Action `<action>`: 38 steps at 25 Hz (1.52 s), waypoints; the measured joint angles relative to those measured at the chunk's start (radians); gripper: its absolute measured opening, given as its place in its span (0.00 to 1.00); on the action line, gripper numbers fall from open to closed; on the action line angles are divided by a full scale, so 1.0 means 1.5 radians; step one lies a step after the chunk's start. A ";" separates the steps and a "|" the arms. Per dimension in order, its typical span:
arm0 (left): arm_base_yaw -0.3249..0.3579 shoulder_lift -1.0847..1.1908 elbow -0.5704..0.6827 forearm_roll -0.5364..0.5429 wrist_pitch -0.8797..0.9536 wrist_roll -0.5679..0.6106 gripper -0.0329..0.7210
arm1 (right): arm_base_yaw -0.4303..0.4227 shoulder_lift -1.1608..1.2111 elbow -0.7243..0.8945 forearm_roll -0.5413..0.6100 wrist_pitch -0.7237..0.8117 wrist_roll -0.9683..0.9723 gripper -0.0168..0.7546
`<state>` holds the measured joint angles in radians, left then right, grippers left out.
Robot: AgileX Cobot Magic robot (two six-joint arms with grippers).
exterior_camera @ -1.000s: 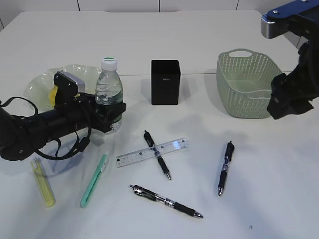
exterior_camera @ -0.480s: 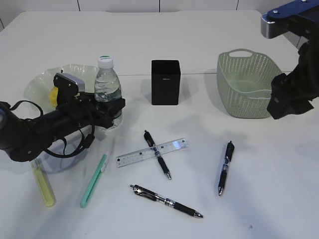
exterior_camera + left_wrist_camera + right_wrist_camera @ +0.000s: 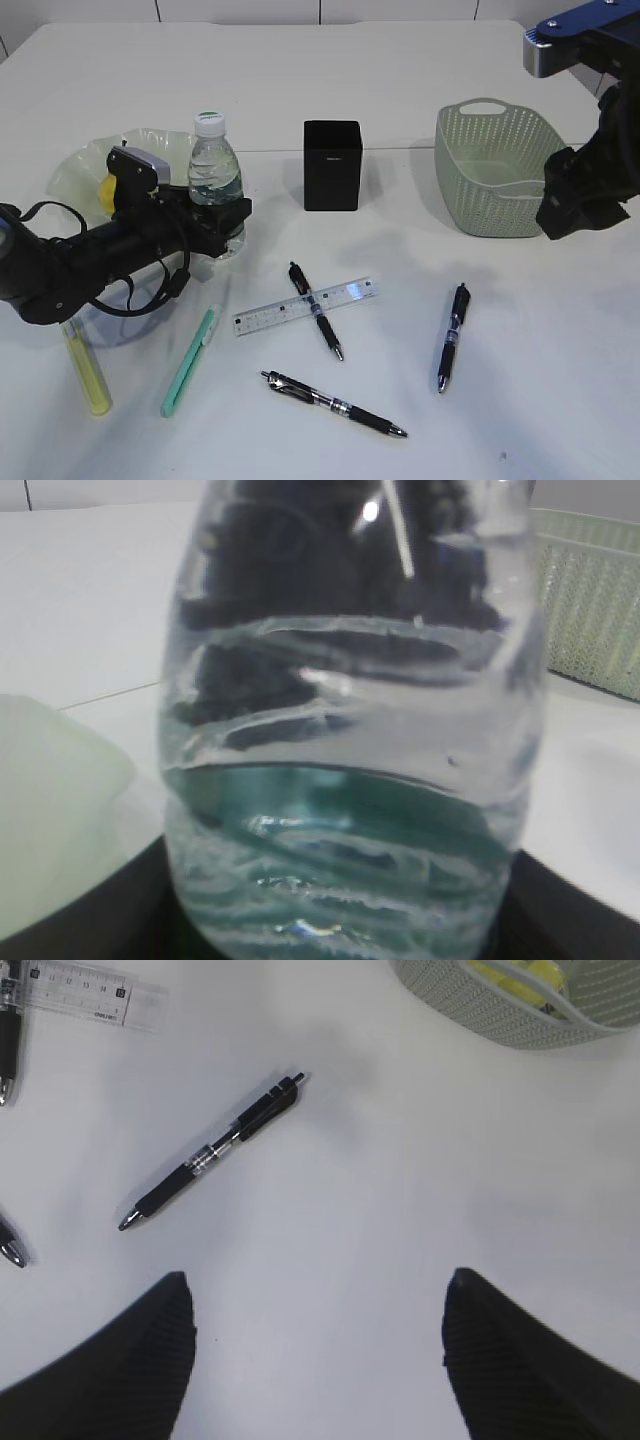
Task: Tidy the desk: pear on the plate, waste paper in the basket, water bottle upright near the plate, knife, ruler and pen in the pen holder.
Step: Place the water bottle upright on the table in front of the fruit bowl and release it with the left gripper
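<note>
White desk (image 3: 420, 60) fills my view. Far left: plate (image 3: 75, 170) w/ pear (image 3: 104, 190) partly hidden behind my left arm. Left gripper (image 3: 228, 222) sits around the water bottle (image 3: 216, 175), which stands upright just beside the plate; can't tell if the jaws actually press it. Ruler (image 3: 305, 306) lies under a pen (image 3: 316, 311) mid-desk, pen holder (image 3: 332, 165) behind. Basket (image 3: 495, 180) at right, yellow waste paper (image 3: 525, 975) inside. Right gripper (image 3: 315, 1360) spread wide, holding nothing, above bare desk.
</note>
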<state>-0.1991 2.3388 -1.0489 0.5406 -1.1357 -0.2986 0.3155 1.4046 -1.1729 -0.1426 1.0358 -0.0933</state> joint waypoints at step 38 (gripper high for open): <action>0.001 -0.263 0.000 -0.041 0.101 0.001 0.81 | 0.000 0.000 0.000 -0.005 0.000 0.000 0.76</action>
<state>-0.1969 1.9449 -1.0489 0.4795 -0.9849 -0.2968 0.3155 1.4046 -1.1729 -0.1497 1.0358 -0.0933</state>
